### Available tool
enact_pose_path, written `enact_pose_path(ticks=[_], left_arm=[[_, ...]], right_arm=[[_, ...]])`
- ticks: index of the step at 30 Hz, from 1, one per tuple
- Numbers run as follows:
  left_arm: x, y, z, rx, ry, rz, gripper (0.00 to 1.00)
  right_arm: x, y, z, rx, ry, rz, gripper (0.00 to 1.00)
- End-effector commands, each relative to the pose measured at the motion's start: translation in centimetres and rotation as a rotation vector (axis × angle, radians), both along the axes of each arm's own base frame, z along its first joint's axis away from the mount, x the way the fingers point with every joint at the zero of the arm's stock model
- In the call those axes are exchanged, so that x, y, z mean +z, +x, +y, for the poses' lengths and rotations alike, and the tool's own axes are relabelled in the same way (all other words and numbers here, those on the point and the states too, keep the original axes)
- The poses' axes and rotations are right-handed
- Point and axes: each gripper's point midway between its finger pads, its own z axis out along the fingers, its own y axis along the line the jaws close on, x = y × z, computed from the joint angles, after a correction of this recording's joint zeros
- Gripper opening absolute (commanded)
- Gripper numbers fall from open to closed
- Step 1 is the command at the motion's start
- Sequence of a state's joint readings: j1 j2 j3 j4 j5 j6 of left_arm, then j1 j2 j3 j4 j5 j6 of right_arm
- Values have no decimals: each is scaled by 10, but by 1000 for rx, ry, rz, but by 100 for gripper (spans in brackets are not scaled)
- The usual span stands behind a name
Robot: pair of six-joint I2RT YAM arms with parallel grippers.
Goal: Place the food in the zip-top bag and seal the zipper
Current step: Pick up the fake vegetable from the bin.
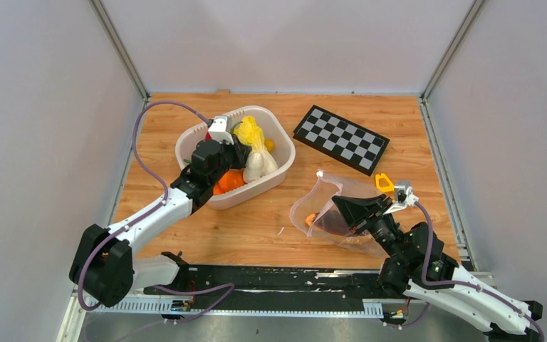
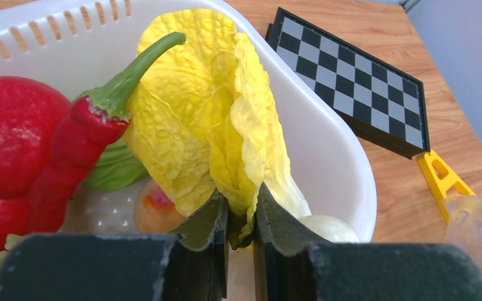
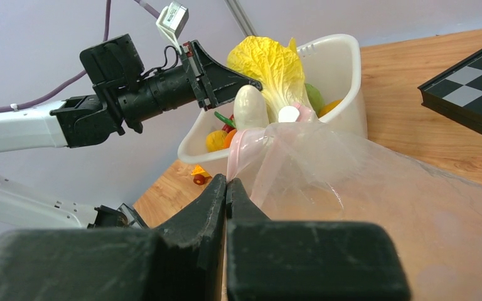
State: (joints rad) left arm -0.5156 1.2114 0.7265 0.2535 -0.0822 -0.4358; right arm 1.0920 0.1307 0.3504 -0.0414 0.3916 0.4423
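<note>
Nearest, right of the basket (image 1: 253,194), the right end effector (image 3: 226,188) is pinched tight on the pink mouth edge of the bag (image 3: 364,175); its contents are hard to make out. In the basket, the left end effector (image 2: 241,216) narrowly clamps the yellow cabbage (image 2: 194,113), hiding its base.

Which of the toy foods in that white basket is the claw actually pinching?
The yellow cabbage: its leaf is pinched by the left gripper. The red chilli beside it lies untouched.

Cabbage (image 2: 188,113) is yellow, chilli (image 2: 69,157) red, basket (image 2: 326,163) white, checkerboard (image 2: 351,81) black-and-white checked, bag (image 3: 383,207) clear.
</note>
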Motion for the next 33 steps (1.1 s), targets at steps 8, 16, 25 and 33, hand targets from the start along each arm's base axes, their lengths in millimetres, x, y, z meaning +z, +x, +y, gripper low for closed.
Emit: enact_pose_path(ticks=[8, 16, 25, 33], left_arm=[[87, 3, -10, -48, -97, -198, 18], [128, -5, 13, 36, -127, -324, 15], [159, -50, 27, -2, -244, -387, 13], [159, -97, 20, -112, -381, -357, 11]], right_arm=[[16, 0, -4, -13, 31, -26, 0], [13, 1, 1, -5, 12, -20, 0], [20, -1, 6, 16, 39, -24, 0], [18, -1, 14, 40, 48, -13, 0]])
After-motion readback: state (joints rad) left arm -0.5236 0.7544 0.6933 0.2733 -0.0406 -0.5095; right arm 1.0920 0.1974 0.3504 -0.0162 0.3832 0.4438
